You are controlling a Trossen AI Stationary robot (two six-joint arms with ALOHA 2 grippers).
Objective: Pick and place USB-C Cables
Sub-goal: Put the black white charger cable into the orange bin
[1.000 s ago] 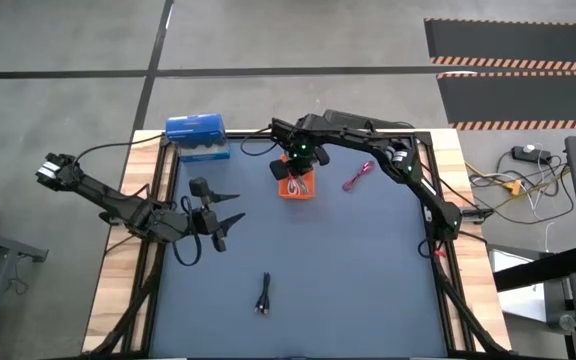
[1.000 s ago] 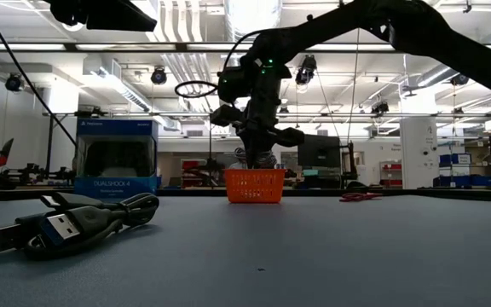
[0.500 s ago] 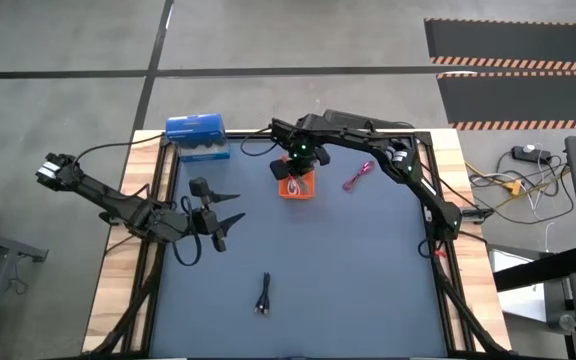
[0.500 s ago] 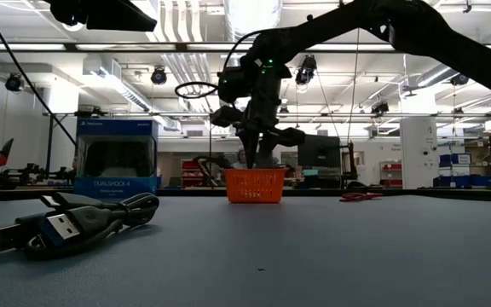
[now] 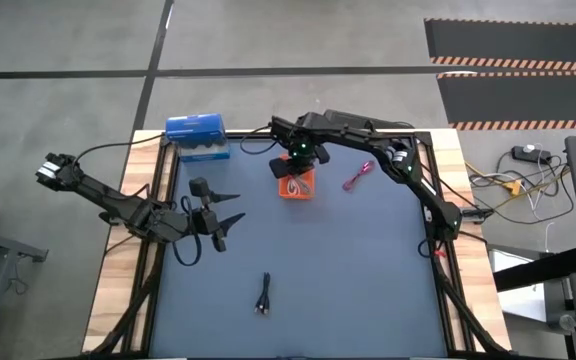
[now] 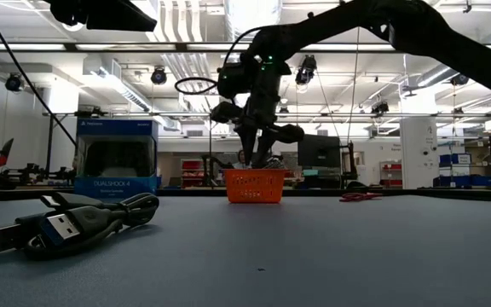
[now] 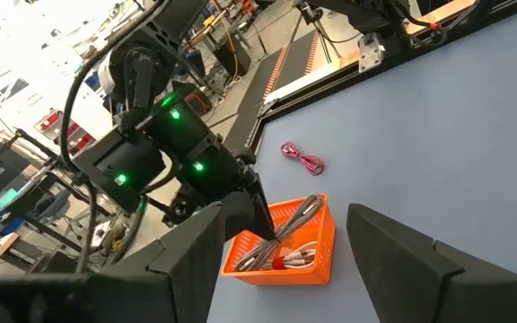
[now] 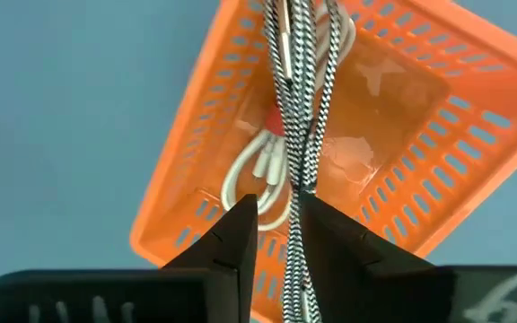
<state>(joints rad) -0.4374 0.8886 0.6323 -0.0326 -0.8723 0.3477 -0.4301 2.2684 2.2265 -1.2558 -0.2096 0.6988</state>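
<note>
My right gripper (image 8: 278, 220) hangs over the small orange tray (image 8: 179, 179) at the table's far middle (image 5: 286, 192) and is slightly open over the silver-grey braided USB-C cable (image 8: 302, 99). The white cable (image 8: 248, 169) lies coiled on the tray's floor. The magenta-pink cable (image 5: 357, 176) lies flat on the table right of the tray. The black cable (image 5: 263, 296) rests on the table near the near edge, large in the low view (image 6: 83, 223). My left gripper (image 5: 230, 208) waits open over the table's left half. My right gripper holds its two fingers slightly apart over the silver-grey cable bundle, partway along its length (image 8: 293, 193), coming from above and pointing down into the tray. The fingers lie across the bundle. The cable runs on past them, its far end (image 8: 281, 18) reaching over the tray's rim.
A blue box (image 5: 197, 136) stands at the far left corner, left of the tray. Long black wires trail from both arms. The table's middle and right half hold nothing but the tray, the black cable and the magenta cable. The room beyond the table shows shelves and machines.
My right gripper has risen a little above the orange tray and tipped slightly, still over the same spot.
</note>
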